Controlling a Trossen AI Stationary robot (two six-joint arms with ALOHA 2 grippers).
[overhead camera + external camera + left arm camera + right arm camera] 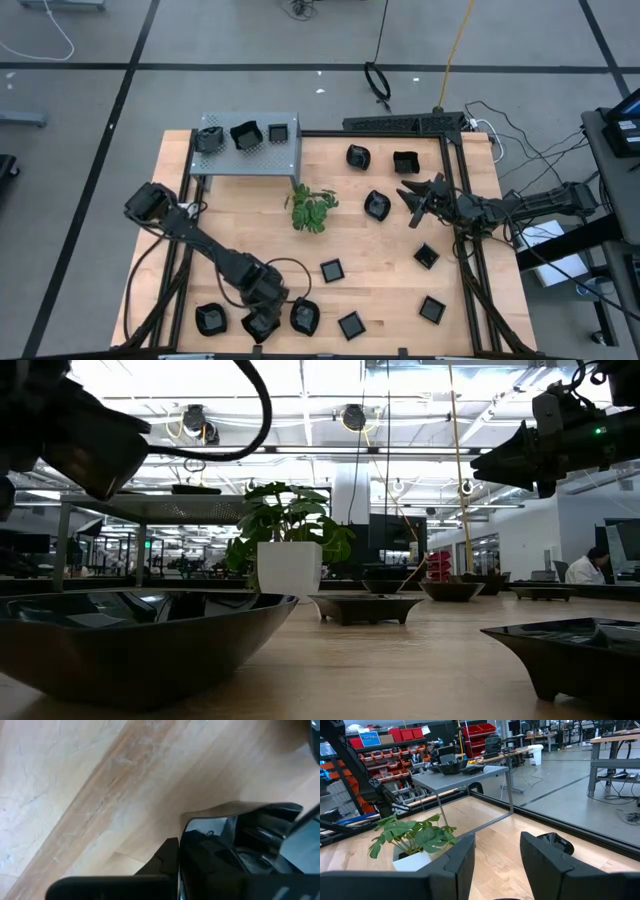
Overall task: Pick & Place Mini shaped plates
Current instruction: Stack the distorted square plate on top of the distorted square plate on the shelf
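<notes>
Black mini shaped plates mostly lay scattered on the table — three sat on the grey stand (early days, I judged) — my left gripper pinched one at the near edge, right gripper spread, idle.

Floor: grey, smooth, crossed by dark seam lines, filling the upper part of the high view. Cables: 1 black loop upper centre, 1 yellow line upper right, 1 white cord upper left. Ceiling lights: bright strips across the top of the low view. Red storage bins on shelving, upper centre of the right wrist view.
</notes>
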